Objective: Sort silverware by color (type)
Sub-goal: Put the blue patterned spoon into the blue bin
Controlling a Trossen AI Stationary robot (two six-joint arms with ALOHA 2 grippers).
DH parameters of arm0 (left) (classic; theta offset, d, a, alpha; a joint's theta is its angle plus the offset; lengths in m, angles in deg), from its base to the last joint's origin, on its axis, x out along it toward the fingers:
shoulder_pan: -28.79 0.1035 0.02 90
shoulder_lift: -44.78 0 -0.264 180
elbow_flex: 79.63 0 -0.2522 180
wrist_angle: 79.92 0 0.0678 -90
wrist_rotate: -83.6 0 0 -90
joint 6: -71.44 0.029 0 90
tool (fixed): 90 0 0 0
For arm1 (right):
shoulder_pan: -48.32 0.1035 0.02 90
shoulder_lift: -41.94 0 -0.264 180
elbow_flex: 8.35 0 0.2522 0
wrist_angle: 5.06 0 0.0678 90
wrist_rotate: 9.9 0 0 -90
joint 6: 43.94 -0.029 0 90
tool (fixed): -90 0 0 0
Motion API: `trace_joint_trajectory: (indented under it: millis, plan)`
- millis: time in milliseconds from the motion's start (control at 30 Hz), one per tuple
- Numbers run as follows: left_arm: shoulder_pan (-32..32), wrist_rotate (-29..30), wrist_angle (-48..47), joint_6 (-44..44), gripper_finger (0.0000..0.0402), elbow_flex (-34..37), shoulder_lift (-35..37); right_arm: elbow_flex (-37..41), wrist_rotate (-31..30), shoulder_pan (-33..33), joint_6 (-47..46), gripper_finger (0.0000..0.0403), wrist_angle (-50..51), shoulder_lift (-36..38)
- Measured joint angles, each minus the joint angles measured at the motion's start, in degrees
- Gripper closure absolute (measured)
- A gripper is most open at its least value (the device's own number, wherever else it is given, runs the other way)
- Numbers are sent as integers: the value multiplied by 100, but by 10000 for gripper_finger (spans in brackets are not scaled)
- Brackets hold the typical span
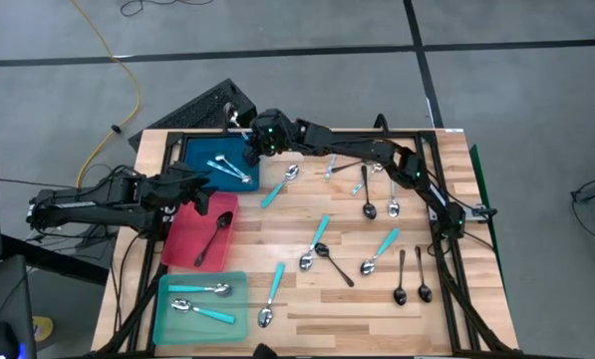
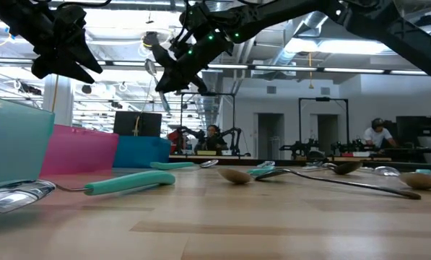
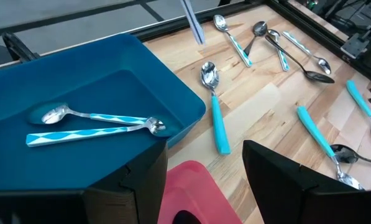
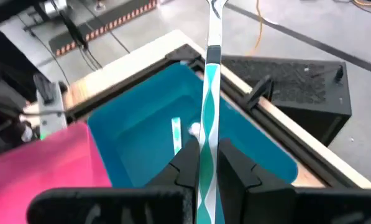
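I am pinching a patterned silver-and-turquoise spoon (image 4: 209,93) in my right gripper (image 4: 207,163), hovering over the blue tray (image 1: 192,152) at the table's far left corner; next I should lower and release it.

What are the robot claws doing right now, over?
Right claw shut on a patterned spoon, above the blue tray. Left claw open, over the red tray. Two patterned spoons already in blue. Nothing blocking.

Trays: blue tray (image 1: 199,156), red tray (image 1: 182,239), teal tray (image 1: 167,321) on a light wood table (image 1: 317,299). Held spoon (image 4: 209,93) is silver with a turquoise wave pattern; black spoon (image 1: 213,237) sits in red.
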Motion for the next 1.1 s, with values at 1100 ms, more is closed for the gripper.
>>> trace_joint_trajectory:
  millis: [1100]
  plan:
    - [-1, 26, -359, -105, 207, -1, 0, -1069, 127, 246, -58, 347, 220, -1694]
